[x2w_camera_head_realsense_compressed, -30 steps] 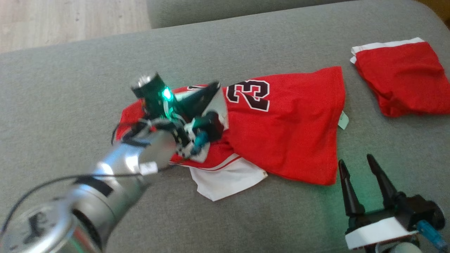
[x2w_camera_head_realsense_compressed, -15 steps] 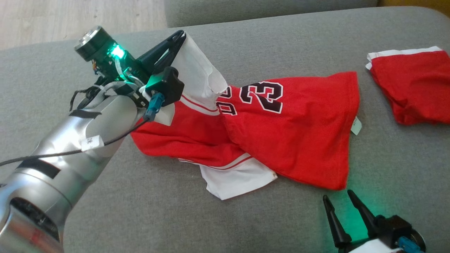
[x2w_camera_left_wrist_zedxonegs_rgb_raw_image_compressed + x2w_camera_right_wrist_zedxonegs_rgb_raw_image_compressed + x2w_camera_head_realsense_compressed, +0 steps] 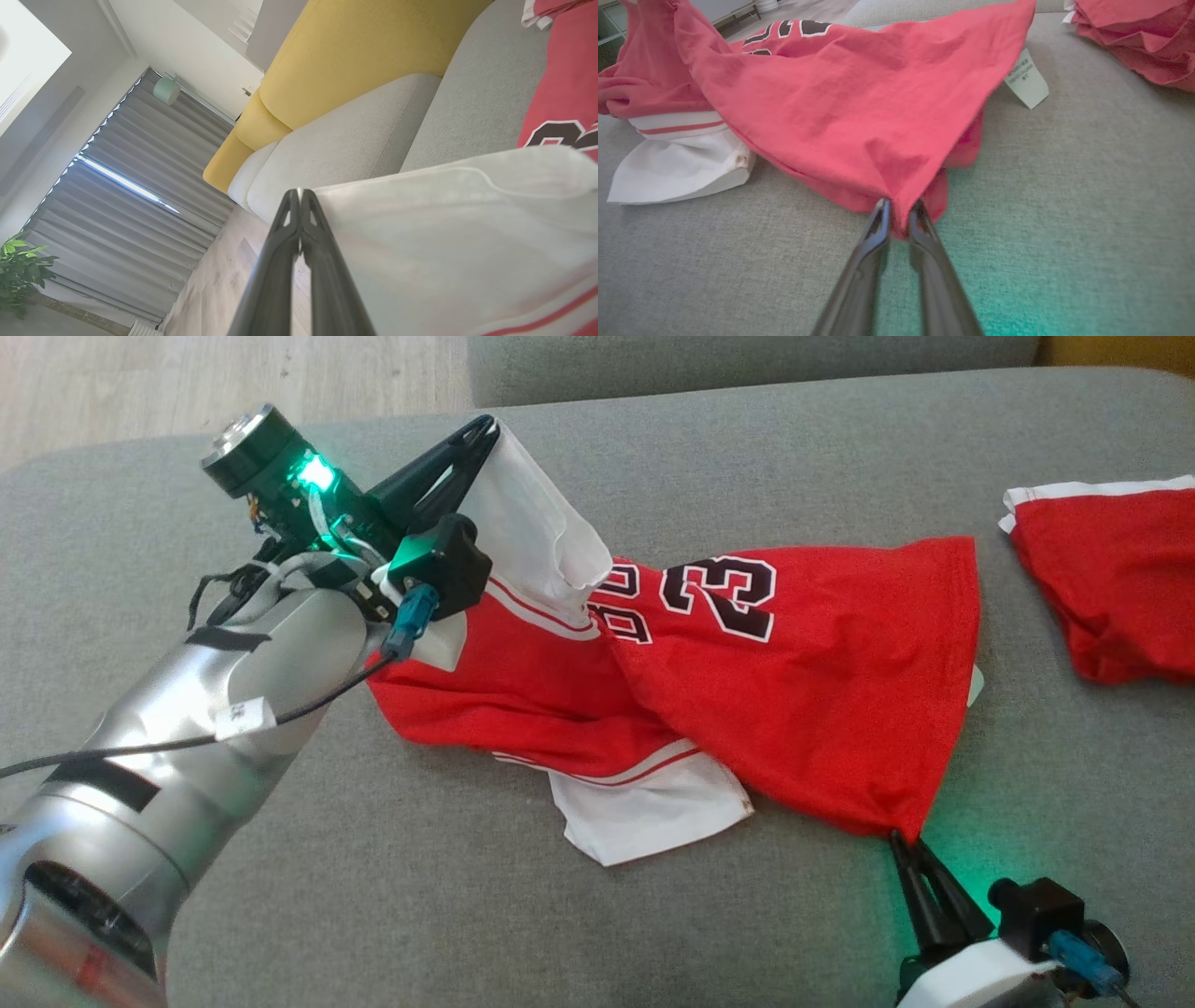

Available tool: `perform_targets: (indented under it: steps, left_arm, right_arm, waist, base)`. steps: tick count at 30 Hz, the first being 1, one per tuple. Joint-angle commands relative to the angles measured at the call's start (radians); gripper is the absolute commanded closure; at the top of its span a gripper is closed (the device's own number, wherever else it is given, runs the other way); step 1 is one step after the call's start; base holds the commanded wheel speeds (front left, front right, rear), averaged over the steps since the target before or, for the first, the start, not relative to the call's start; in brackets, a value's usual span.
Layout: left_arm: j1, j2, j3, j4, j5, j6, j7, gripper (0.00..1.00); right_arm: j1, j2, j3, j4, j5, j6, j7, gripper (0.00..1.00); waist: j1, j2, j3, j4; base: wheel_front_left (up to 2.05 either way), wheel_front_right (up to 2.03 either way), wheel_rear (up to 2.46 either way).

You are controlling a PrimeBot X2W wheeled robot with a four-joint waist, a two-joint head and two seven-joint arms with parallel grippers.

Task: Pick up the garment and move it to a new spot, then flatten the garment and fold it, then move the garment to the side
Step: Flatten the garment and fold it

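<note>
In the head view, the grey cushion (image 3: 392,896) has bare room in front of and behind the garment (image 3: 775,691), which lies across its middle. A second red garment (image 3: 1111,579) sits apart, near the right edge. Wooden floor (image 3: 140,383) begins past the far-left edge. The left gripper (image 3: 478,429) holds the white sleeve (image 3: 532,532) lifted, and the right gripper (image 3: 904,845) meets the near red corner. The left wrist view adds a yellow backrest (image 3: 364,56) and a grey curtain (image 3: 131,196), with its fingers pressed together on the sleeve's edge. The right wrist view shows red hem pinched between its fingers, a care label (image 3: 1027,81) and twisted, rumpled cloth with black numerals.
</note>
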Motion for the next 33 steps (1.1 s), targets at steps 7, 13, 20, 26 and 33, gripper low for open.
perform_targets:
  steps: [7, 13, 20, 26, 33]
  left_arm:
    - [-0.027, 0.05, 0.043, -0.028, -0.01, 0.014, -0.004, 1.0]
    - [0.031, 0.135, 0.085, -0.127, -0.036, 0.024, -0.004, 1.0]
    - [0.085, 0.262, 0.159, -0.316, -0.072, 0.019, -0.004, 1.0]
    - [0.076, 0.37, 0.271, -0.516, -0.106, 0.033, -0.004, 1.0]
    - [-0.042, 0.412, 0.37, -0.616, -0.143, -0.006, -0.004, 1.0]
  right_arm:
    - [0.014, -0.021, -0.003, -0.024, -0.007, 0.007, -0.004, 1.0]
    - [0.011, -0.069, -0.029, -0.15, 0.01, 0.007, -0.004, 1.0]
    - [-0.029, -0.194, -0.099, -0.371, 0.052, 0.007, 0.056, 1.0]
    - [-0.146, -0.331, -0.183, -0.628, 0.145, 0.007, 0.24, 1.0]
    - [-0.387, -0.473, -0.173, -0.673, 0.26, 0.007, 0.392, 1.0]
  waist:
    - [0.0, 0.0, -0.044, 0.009]
    - [0.0, 0.0, -0.108, -0.014]
    - [0.0, 0.0, -0.172, -0.021]
    - [0.0, 0.0, -0.21, -0.009]
    - [0.0, 0.0, -0.191, 0.028]
  base:
    - [0.0, 0.0, 0.0]
    - [0.0, 0.0, 0.0]
    - [0.0, 0.0, 0.0]
    - [0.0, 0.0, 0.0]
    - [0.0, 0.0, 0.0]
